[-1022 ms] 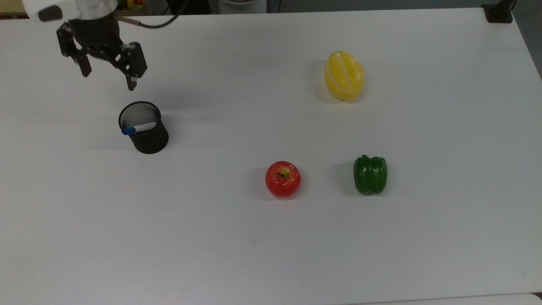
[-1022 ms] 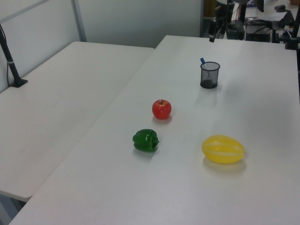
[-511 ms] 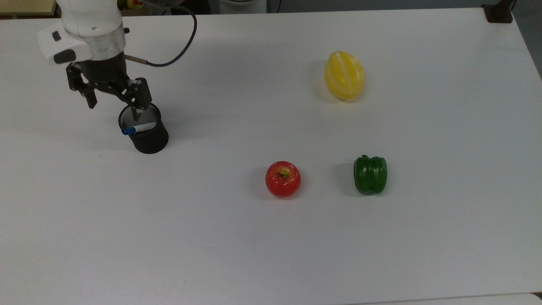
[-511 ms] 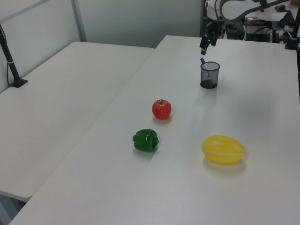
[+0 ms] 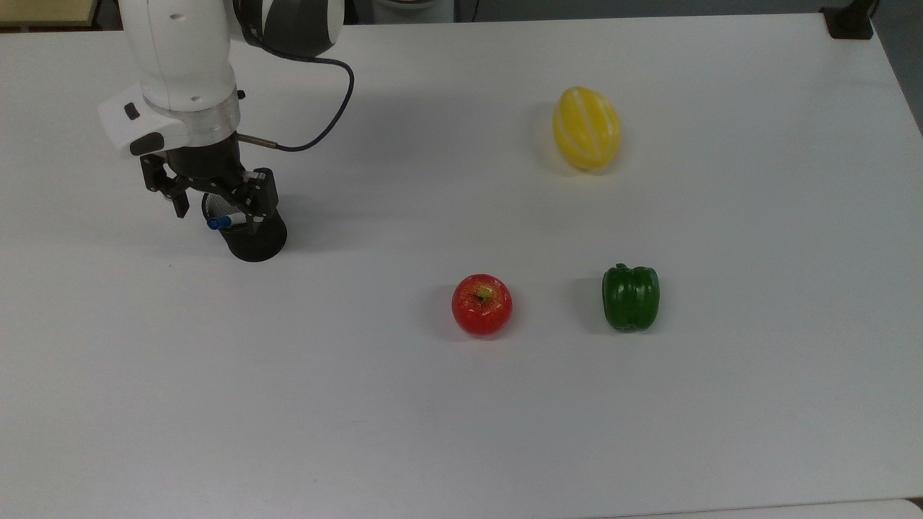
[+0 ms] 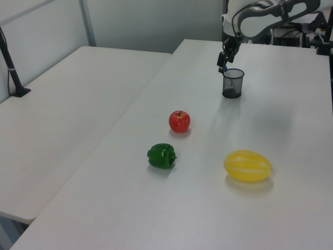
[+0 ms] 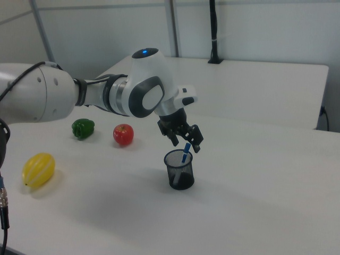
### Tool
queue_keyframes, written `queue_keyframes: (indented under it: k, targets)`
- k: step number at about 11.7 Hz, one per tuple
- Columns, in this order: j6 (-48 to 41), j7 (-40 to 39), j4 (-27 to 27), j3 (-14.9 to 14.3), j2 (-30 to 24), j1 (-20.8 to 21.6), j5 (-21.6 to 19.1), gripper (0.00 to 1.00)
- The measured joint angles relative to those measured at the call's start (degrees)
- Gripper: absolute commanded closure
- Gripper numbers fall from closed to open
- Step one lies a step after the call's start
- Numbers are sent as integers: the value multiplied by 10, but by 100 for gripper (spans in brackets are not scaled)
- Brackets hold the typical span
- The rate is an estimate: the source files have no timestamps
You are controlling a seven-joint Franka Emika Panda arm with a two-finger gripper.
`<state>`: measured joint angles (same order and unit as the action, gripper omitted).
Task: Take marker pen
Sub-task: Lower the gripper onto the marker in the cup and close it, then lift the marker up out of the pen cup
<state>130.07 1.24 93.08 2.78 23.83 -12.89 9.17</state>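
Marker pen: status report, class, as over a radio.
Claw open, above mesh cup. Marker pen standing in cup, blue cap up, not gripped. Cup rim close around it.

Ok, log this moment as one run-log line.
phase: reaching | gripper: open, above mesh cup | marker pen: in cup, blue cap up, not gripped | apple, pepper, melon: apart on table

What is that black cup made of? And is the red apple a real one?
The black cup looks like metal wire mesh with a matte black finish: you can see through its walls to the marker pen inside. The apple is shiny red and very even, so it may be plastic, but the pictures can't settle that.
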Motion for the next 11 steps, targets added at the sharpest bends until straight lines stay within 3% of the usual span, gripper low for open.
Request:
queue_keyframes:
  k: [3, 11]
  targets:
    - [16, 0, 0, 0, 5, 0, 0, 55]
    - [16, 0, -1, 0, 4, -2, 0, 87]
